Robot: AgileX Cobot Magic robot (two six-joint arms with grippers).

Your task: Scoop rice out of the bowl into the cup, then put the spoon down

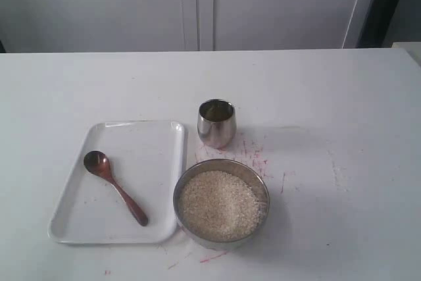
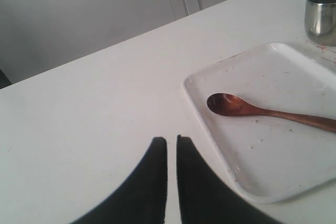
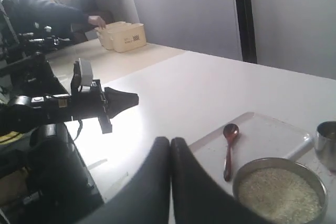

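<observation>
Tabletop [image 1: 342, 110]: spoon [image 1: 113, 184] lies flat on tray [image 1: 152, 156], handy to grab.
Left gripper [image 2: 171, 144]: slightly open, empty.
Right gripper [image 3: 170, 144]: together, empty.

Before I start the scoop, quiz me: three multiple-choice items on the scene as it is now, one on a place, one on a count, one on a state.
1. Where does the spoon lie?
A: on the white tray
B: on the floor
C: upright in a jar

2. How many steel vessels show in the exterior view?
A: one
B: two
C: four

3. What state is the bowl in?
A: empty
B: upside down
C: upright, holding rice

Answers:
1 A, the spoon lies flat inside the tray's rim.
2 B, only the bowl and the cup are steel.
3 C, off-white grains fill the bowl nearly to its rim.
</observation>
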